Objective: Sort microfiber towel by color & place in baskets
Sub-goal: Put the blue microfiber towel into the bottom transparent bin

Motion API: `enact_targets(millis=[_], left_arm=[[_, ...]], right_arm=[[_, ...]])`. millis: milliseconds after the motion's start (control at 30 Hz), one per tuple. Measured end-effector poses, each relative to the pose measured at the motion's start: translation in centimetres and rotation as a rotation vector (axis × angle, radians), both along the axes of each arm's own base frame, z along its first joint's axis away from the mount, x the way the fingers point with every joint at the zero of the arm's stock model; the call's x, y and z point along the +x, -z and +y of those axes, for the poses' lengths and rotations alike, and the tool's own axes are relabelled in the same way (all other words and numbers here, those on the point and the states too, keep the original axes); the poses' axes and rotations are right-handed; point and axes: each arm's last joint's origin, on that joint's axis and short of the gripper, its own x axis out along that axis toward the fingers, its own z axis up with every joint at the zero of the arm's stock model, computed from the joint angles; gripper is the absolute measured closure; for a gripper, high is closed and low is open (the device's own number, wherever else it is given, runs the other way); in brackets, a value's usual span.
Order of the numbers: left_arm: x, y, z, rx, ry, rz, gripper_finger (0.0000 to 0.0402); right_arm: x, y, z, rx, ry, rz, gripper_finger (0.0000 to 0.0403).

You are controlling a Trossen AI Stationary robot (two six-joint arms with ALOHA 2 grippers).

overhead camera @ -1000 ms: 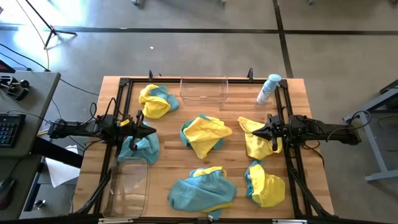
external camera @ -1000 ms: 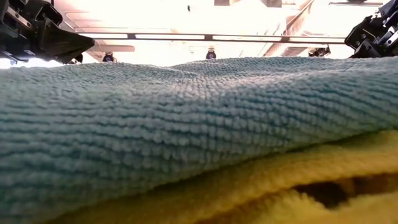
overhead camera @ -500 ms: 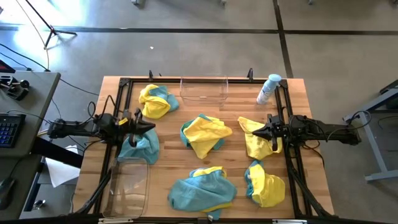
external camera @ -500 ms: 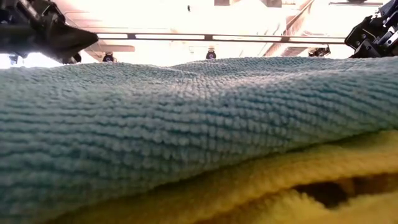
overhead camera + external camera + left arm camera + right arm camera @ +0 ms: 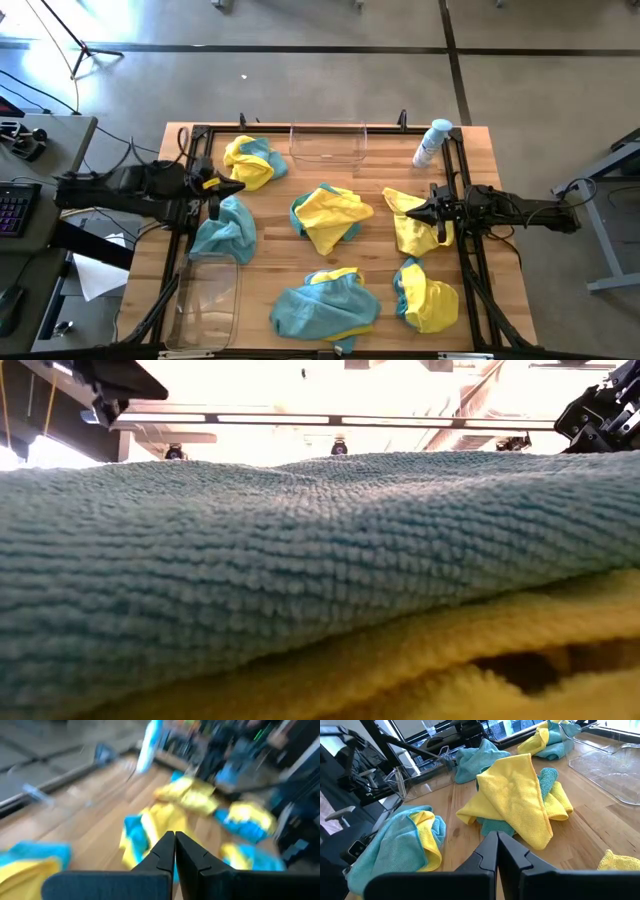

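Note:
Several yellow and teal microfiber towels lie bunched on the wooden table: a yellow-and-teal heap (image 5: 250, 163) at far left, a teal one (image 5: 224, 230), a yellow-over-teal one (image 5: 328, 216) in the middle, a teal-and-yellow heap (image 5: 328, 305) at the near edge, one (image 5: 428, 298) at near right, and a yellow one (image 5: 412, 230). One clear basket (image 5: 328, 143) stands at the far edge, another (image 5: 208, 298) at near left. My left gripper (image 5: 238, 186) is shut and hovers between the far-left heap and the teal towel. My right gripper (image 5: 412, 212) (image 5: 496, 840) is shut over the yellow towel's left part.
A white-and-blue spray bottle (image 5: 432, 142) stands at the far right. A black frame (image 5: 300, 131) runs round the work area. The low view is filled by a teal towel (image 5: 300, 560) lying on a yellow one (image 5: 400, 670). A desk with a keyboard (image 5: 12, 205) is left of the table.
My left gripper has risen and moved toward the table's far edge, away from the teal towel and nearer the far-left heap, with its arm drawn back toward the left. Its fingers stay shut. The right arm has kept still.

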Motion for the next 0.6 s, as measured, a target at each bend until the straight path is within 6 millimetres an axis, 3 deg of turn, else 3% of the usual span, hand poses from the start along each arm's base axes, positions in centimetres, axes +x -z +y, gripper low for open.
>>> enact_targets(millis=[200,433,600], left_arm=[[1.0,-1.9,-0.3,-0.037,0.077,0.305,0.0401],[2.1,-0.3,-0.8,-0.166,0.163,0.524,0.0398],[2.5,0.8,-0.9,-0.165,0.165,0.677,0.0365]], right_arm=[[0.0,0.0,0.0,0.000,0.000,0.000,0.0403],[0.0,0.0,0.0,0.000,0.000,0.000,0.0403],[0.0,0.0,0.0,0.000,0.000,0.000,0.0403]])
